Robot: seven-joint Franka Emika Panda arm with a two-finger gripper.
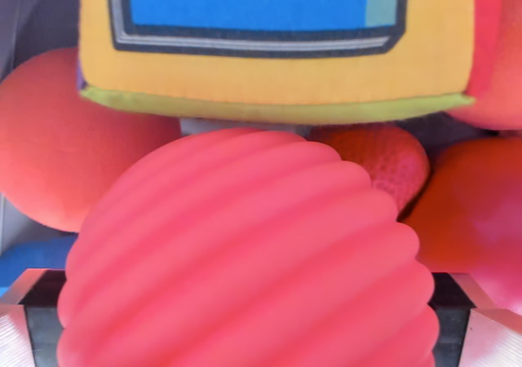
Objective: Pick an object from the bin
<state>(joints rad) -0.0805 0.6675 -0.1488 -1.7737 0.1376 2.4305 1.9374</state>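
Ribbed pink ball [245, 261] fills wrist view, dead centre between claw [249, 318] fingers, ridges slanting across. Claw apart, pads flanking ball at bottom corners; contact unclear. Yellow-blue soft cube [277, 49] just beyond, orange balls [49, 139] packed around.

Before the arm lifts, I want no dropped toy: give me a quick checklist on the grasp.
1. Ribbed pink ball sits between the gripper fingers: ok.
2. Fingers touching the ball on both sides: cannot tell, contact is hidden.
3. Ball centred in the wrist view: ok.
4. Yellow plush block free of the ball: cannot tell, it overlaps behind.
5. Orange balls outside the fingers: ok.
6. Bin wall clearance: cannot tell.
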